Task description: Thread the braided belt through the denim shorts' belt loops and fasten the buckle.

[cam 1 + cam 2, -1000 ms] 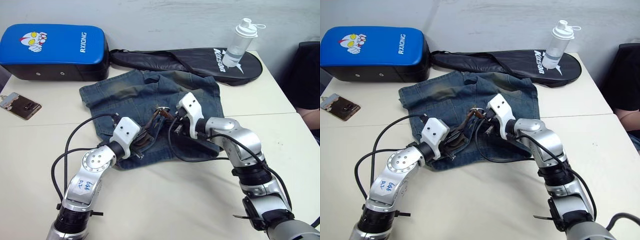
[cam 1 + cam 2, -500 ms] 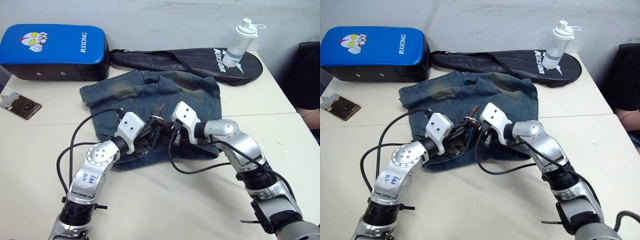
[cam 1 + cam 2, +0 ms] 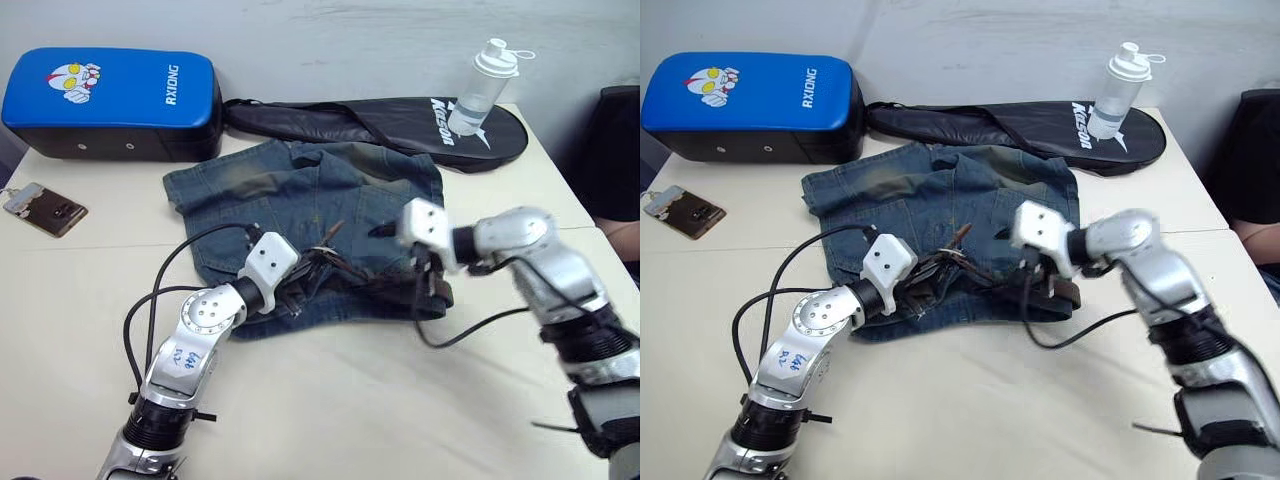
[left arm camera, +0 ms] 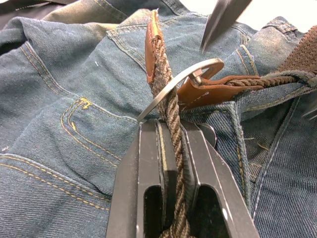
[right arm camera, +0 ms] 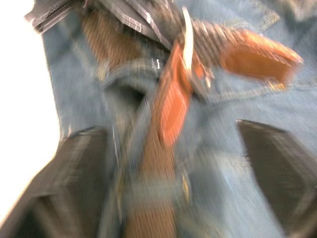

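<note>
The denim shorts (image 3: 300, 185) lie flat in the middle of the table. The braided belt (image 3: 1065, 290) runs along their near waistband edge. Its free end passes through the silver buckle (image 4: 188, 79), and the leather tip (image 4: 151, 34) sticks up beyond it. My left gripper (image 4: 171, 126) is shut on the braided strap just short of the buckle. My right gripper (image 5: 173, 148) is open, its fingers (image 5: 74, 168) standing wide on either side of the belt, a little to the right of the buckle (image 5: 188, 44). I cannot tell the belt loops apart.
A blue pad (image 3: 110, 90) sits at the back left and a black racket bag (image 3: 380, 120) with a clear bottle (image 3: 480, 85) at the back right. A phone (image 3: 45, 208) lies at the left edge. Black cables hang from both wrists over the shorts.
My right gripper has opened and drawn back to the right, away from the buckle. My left gripper has kept its hold on the belt and shifted slightly right.
</note>
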Controlling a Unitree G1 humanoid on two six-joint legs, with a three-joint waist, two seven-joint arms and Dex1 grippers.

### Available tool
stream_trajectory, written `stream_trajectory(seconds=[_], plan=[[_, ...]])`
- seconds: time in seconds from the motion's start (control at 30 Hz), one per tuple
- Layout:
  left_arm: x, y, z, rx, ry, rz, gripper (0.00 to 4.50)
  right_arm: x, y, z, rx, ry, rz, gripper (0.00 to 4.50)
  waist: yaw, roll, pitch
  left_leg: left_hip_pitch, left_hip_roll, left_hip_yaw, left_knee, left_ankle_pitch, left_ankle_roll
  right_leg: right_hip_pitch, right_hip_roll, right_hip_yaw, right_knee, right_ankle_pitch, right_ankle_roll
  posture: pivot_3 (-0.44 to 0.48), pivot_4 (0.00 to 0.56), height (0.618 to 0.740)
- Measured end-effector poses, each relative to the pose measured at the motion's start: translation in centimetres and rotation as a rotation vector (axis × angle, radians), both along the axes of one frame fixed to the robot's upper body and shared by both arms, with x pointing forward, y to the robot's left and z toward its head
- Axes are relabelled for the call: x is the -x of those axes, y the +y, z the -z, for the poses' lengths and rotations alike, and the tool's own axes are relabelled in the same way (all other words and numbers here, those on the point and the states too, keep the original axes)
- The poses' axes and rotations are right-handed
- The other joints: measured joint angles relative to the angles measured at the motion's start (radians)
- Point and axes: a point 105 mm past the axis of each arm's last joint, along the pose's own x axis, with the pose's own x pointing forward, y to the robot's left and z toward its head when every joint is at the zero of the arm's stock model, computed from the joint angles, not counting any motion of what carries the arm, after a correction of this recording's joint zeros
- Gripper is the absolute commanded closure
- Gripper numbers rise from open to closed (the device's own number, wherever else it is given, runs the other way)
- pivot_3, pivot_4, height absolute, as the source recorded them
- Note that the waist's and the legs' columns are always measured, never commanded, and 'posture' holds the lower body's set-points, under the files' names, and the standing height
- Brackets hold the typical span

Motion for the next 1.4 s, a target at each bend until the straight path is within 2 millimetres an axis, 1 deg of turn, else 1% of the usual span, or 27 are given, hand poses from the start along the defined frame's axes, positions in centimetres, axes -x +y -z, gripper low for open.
stream_trajectory(seconds=[0.03,0.07,0.13,0.2,0.27,0.33,0.37,0.4,0.43,0.53,0.57,0.6,0.63,0.67,0.73,0.77,0.8,0.83,0.87,1.03,1.1,1.13,1.17,1.2,1.27,1.33,1.4], plan=[[0.0,0.0,-0.1,0.001,-0.006,0.004,4.50,-0.4,0.0,-0.9,-0.011,-0.042,-0.009,0.04,-0.004,0.000,0.000,0.000,0.000,0.001,0.000,0.000,0.000,0.000,0.001,0.000,0.000,0.000,-0.001,0.000,0.150,0.740],[0.1,-0.1,-0.1,0.001,-0.009,0.006,4.50,-0.6,0.1,-1.3,-0.015,-0.064,-0.015,0.04,-0.004,0.000,0.000,0.001,0.000,0.001,0.000,0.000,0.000,0.000,0.001,0.000,0.000,0.000,-0.001,0.000,0.150,0.740],[0.2,-0.2,-0.3,-0.008,-0.028,0.020,4.50,-2.2,1.2,-3.7,-0.036,-0.250,-0.049,0.04,-0.006,0.000,0.000,0.001,0.001,0.001,0.000,0.001,-0.002,-0.001,0.002,0.000,0.001,0.001,-0.001,0.000,0.150,0.740],[0.2,-0.2,-0.4,-0.012,-0.036,0.023,4.50,-2.9,1.8,-4.2,0.002,-0.359,-0.076,0.04,-0.002,0.000,0.000,0.001,0.001,0.001,0.000,0.001,-0.002,-0.001,0.002,0.000,0.000,0.001,-0.001,0.000,0.150,0.740],[0.1,-0.3,-0.4,-0.014,-0.039,0.025,4.50,-3.1,2.0,-4.2,0.016,-0.403,-0.091,0.04,-0.001,0.000,0.000,0.000,0.001,0.001,0.000,0.001,-0.002,-0.001,0.001,0.000,0.000,0.001,-0.001,0.000,0.150,0.740],[0.0,-0.3,-0.8,-0.010,-0.050,0.023,4.50,-3.6,3.1,-2.7,0.080,-0.496,-0.165,0.04,0.003,0.000,0.000,-0.001,0.001,0.002,0.001,0.001,-0.001,0.000,0.000,0.000,-0.001,0.001,-0.001,0.000,0.150,0.740],[-0.1,-0.3,-0.9,-0.009,-0.052,0.024,4.50,-3.5,3.3,-2.4,0.088,-0.505,-0.180,0.04,0.003,0.000,0.000,-0.001,0.000,0.002,0.001,0.001,-0.001,-0.001,0.000,0.001,-0.001,0.001,-0.001,0.000,0.150,0.740],[-0.2,-0.5,-1.4,-0.008,-0.064,0.026,4.50,-3.5,4.2,-1.8,0.119,-0.546,-0.234,0.04,0.002,0.000,0.000,-0.001,0.000,0.002,0.002,0.001,-0.001,-0.001,0.000,0.001,0.000,0.001,0.000,0.000,0.150,0.740],[-0.3,-0.5,-1.5,-0.007,-0.068,0.028,4.50,-3.5,4.3,-1.9,0.120,-0.558,-0.242,0.04,0.002,0.000,0.000,-0.001,0.000,0.002,0.002,0.001,-0.001,-0.001,0.000,0.001,0.000,0.001,0.000,0.000,0.150,0.740],[-0.3,-0.5,-1.7,-0.007,-0.072,0.029,4.50,-3.7,4.5,-2.4,0.133,-0.611,-0.269,0.70,0.002,0.000,0.000,-0.001,0.001,0.002,0.002,0.001,-0.001,-0.001,0.000,0.001,0.001,0.001,0.000,0.000,0.150,0.740],[-0.3,-0.6,-1.7,-0.006,-0.071,0.029,4.50,-3.7,4.7,-2.5,0.131,-0.626,-0.283,1.48,0.002,0.000,0.000,0.000,0.001,0.002,0.002,0.001,-0.001,0.000,0.000,0.001,0.001,0.001,0.000,0.000,0.150,0.740],[-0.3,-0.6,-1.7,-0.005,-0.071,0.029,4.50,-3.6,4.8,-2.5,0.131,-0.629,-0.287,1.66,0.002,0.000,0.000,0.000,0.001,0.002,0.002,0.002,-0.001,0.000,0.000,0.001,0.001,0.001,0.000,0.000,0.150,0.740],[-0.3,-0.6,-1.6,-0.005,-0.070,0.030,4.50,-3.6,4.9,-2.4,0.129,-0.631,-0.295,2.14,0.001,0.000,0.000,0.000,0.001,0.002,0.002,0.002,-0.001,-0.001,0.000,0.001,0.001,0.001,0.000,0.000,0.150,0.740],[-0.3,-0.6,-1.6,-0.004,-0.070,0.030,4.50,-3.6,5.0,-2.3,0.127,-0.632,-0.299,2.47,0.000,0.000,0.000,0.000,0.001,0.002,0.002,0.002,-0.001,-0.001,0.000,0.001,0.001,0.001,0.000,0.000,0.150,0.740],[-0.3,-0.6,-1.6,-0.004,-0.068,0.030,4.50,-3.5,5.1,-2.0,0.128,-0.626,-0.312,3.49,0.000,0.000,0.000,0.000,0.001,0.002,0.002,0.002,-0.001,-0.001,0.000,0.001,0.002,0.001,-0.001,0.000,0.150,0.740],[-0.3,-0.6,-1.6,-0.004,-0.068,0.030,4.50,-3.5,5.1,-1.9,0.131,-0.623,-0.317,3.74,0.000,0.000,0.000,0.000,0.001,0.002,0.002,0.002,-0.001,-0.001,0.000,0.001,0.002,0.001,-0.001,0.000,0.150,0.740],[-0.3,-0.6,-1.6,-0.003,-0.067,0.028,4.07,-3.4,5.0,-1.8,0.136,-0.619,-0.325,4.32,0.001,0.000,0.000,0.000,0.001,0.002,0.002,0.002,-0.001,-0.001,0.000,0.001,0.002,0.001,-0.001,0.000,0.150,0.740],[-0.6,-0.2,-1.5,0.008,-0.059,0.008,3.63,-3.4,4.9,-1.7,0.145,-0.609,-0.332,4.49,0.001,0.000,0.000,0.000,0.001,0.002,0.002,0.002,-0.001,0.000,0.000,0.001,0.002,0.001,-0.001,0.000,0.150,0.740],[-0.7,0.0,-1.5,0.020,-0.052,-0.003,3.45,-3.3,4.8,-1.6,0.147,-0.605,-0.336,4.50,0.001,0.000,0.000,0.000,0.001,0.002,0.002,0.002,-0.001,0.000,0.000,0.001,0.002,0.001,-0.001,0.000,0.150,0.740],[-0.7,0.8,-2.6,0.138,-0.022,-0.006,1.31,-3.3,4.3,-1.1,0.162,-0.585,-0.335,4.50,0.000,0.000,0.000,0.000,0.001,0.002,0.002,0.002,-0.001,-0.001,0.000,0.001,0.002,0.001,-0.001,0.000,0.150,0.740],[-0.2,1.7,-3.5,0.152,-0.029,0.006,0.50,-3.6,3.5,-1.1,0.177,-0.589,-0.317,4.50,0.000,0.000,0.000,0.000,0.001,0.002,0.002,0.002,-0.002,-0.001,0.000,0.001,0.002,0.001,-0.001,0.000,0.150,0.740],[0.2,2.5,-3.8,0.156,-0.026,0.007,0.22,-3.9,2.7,-1.0,0.187,-0.586,-0.294,4.50,0.000,0.000,0.000,0.000,0.001,0.002,0.002,0.002,-0.002,0.000,0.000,0.001,0.002,0.001,-0.001,0.000,0.150,0.740],[0.3,2.8,-4.0,0.156,-0.025,0.005,0.10,-4.0,2.3,-1.0,0.197,-0.584,-0.282,4.50,0.000,0.000,0.000,0.000,0.001,0.002,0.002,0.002,-0.002,0.000,0.000,0.001,0.002,0.001,-0.001,0.000,0.150,0.740],[0.8,3.4,-4.0,0.168,-0.005,0.006,0.10,-4.3,1.5,-1.0,0.212,-0.583,-0.259,4.50,0.000,0.000,0.000,0.000,0.001,0.001,0.002,0.002,-0.002,0.000,0.000,0.001,0.002,0.001,-0.001,0.000,0.150,0.740],[1.5,4.7,-4.3,0.199,0.037,0.010,0.10,-5.0,-0.8,-1.2,0.252,-0.579,-0.192,4.50,0.000,0.000,0.000,0.000,0.001,0.001,0.002,0.002,-0.002,0.000,0.000,0.001,0.002,0.001,-0.001,0.000,0.150,0.740],[1.7,5.6,-5.1,0.213,0.048,-0.003,0.10,-5.6,-2.5,-2.1,0.286,-0.591,-0.133,4.50,0.001,0.000,0.000,0.000,0.000,0.001,0.003,0.002,-0.002,0.000,0.000,0.001,0.002,0.001,-0.001,0.000,0.150,0.740],[1.5,4.9,-6.0,0.242,0.052,0.020,0.10,-5.9,-2.9,-3.4,0.286,-0.626,-0.110,4.50,0.003,0.000,0.000,0.000,0.000,0.000,0.003,0.002,-0.002,0.000,0.000,0.001,0.002,0.001,-0.001,0.000,0.150,0.740]])
